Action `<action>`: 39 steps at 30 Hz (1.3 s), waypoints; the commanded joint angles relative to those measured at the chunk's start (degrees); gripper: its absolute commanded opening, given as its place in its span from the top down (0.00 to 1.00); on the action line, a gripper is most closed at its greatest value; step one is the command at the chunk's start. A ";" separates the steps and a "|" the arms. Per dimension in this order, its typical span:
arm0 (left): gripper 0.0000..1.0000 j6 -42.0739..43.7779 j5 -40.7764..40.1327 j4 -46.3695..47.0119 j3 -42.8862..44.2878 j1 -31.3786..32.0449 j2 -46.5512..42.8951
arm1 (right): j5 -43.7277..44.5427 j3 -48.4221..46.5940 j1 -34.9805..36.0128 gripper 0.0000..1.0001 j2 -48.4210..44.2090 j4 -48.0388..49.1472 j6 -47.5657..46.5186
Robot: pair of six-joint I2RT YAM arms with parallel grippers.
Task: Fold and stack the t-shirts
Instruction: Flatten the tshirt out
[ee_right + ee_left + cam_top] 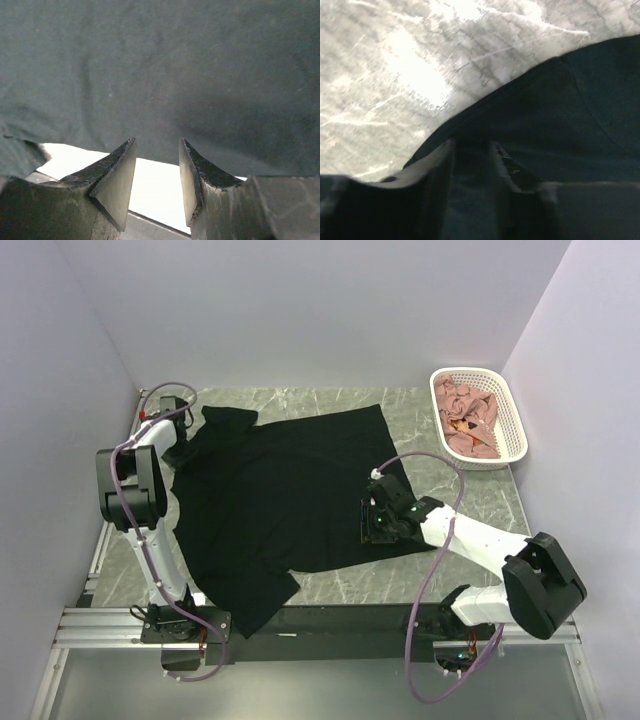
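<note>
Lying spread on the surface [440, 430], the black t-shirt [280, 490] is judged light, limp, non-slip (pink ones [468, 418] bunched in basket [466, 371]); best pinched at edges. R pincer [157, 170]: half-open, empty, at front edge. L pincer [470, 165]: parted over far edge, grip can't be told

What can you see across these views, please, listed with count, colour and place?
t-shirt: one, black, spread flat across the middle of the table
cloths: a bundle, count unclear, dusty pink, inside the basket
basket: one, white, far right corner of the table
table: one, grey marbled, under everything
left gripper: one, black, over the t-shirt's far left edge
right gripper: one, black, jaws apart at the t-shirt's front edge
</note>
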State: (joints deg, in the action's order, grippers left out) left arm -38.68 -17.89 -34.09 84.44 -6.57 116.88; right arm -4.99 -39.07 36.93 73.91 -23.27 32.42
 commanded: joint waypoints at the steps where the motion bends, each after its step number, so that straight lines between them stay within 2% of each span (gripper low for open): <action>1: 0.56 0.61 0.39 -1.34 1.86 -0.03 -5.52 | 2.88 -3.29 -0.98 0.53 1.06 0.33 -1.66; 6: 0.55 4.13 3.56 4.44 6.07 2.17 -7.37 | 1.57 -5.40 -1.68 0.53 3.52 1.11 -1.84; 9: 0.58 5.63 5.41 8.06 8.45 3.49 -5.97 | 0.08 -5.49 -1.60 0.54 4.31 1.91 -1.40; 15: 0.72 7.74 5.50 15.62 13.02 6.12 -0.35 | -1.42 -4.53 -1.60 0.54 4.23 2.88 -1.92; 17: 0.73 8.09 6.28 17.90 14.07 6.22 1.06 | -1.68 -4.35 -1.60 0.54 4.14 2.96 -2.10; 22: 0.75 8.44 8.74 18.97 18.91 8.50 6.86 | -1.60 -3.82 -1.60 0.54 4.93 2.79 -2.10; 29: 0.75 7.57 11.82 22.40 19.79 10.08 11.79 | -2.21 -2.68 -1.68 0.54 4.05 2.44 -1.58; 39: 0.72 3.35 15.69 15.72 27.78 10.87 21.36 | -1.95 -1.98 -1.60 0.54 2.47 0.94 -2.02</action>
State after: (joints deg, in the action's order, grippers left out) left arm -33.15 -4.78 -16.08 108.71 4.01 136.20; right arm -7.05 -41.12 35.57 78.32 -22.09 30.98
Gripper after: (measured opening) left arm 0.279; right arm 0.466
